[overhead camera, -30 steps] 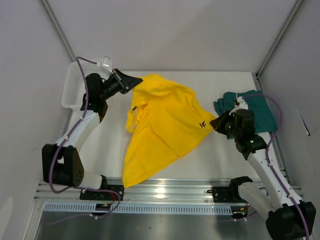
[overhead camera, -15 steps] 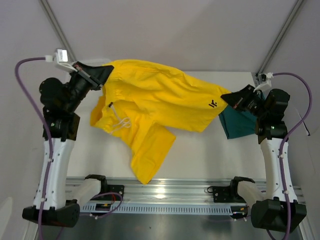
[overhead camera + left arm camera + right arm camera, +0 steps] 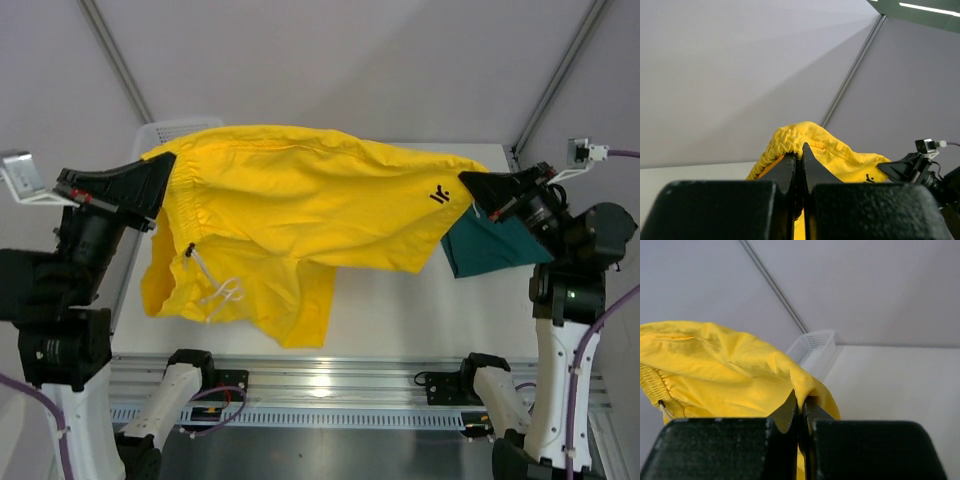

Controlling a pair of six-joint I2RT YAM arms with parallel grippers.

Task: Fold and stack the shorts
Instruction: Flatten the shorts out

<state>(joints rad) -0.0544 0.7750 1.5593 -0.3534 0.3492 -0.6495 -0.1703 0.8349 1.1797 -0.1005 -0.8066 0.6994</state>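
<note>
You have just lifted the yellow shorts (image 3: 300,220) higher: one second ago they hung slack in the middle, and now they hang stretched in the air between your two hands, with both arms raised high and spread wide apart. Your left hand (image 3: 150,185) is closed tight on the waistband end, where you can see the gathered elastic in the left wrist view, and your right hand (image 3: 472,188) is closed tight on the opposite edge, just beside the small black logo (image 3: 438,194). The upper edge is now almost straight, but one leg and the white drawstring (image 3: 215,290) hang loose below, so the cloth is spread, not yet flat. The teal-green shorts (image 3: 495,245) lie on the worktop at the right side, partly under your right arm, folded as far as I can see. The white basket (image 3: 165,130) shows only a little behind the yellow cloth. I judge that the folding of the yellow pair is not begun; you probably need to lay the yellow pair down flat next, and take care that the hanging leg does not bunch under it.
</note>
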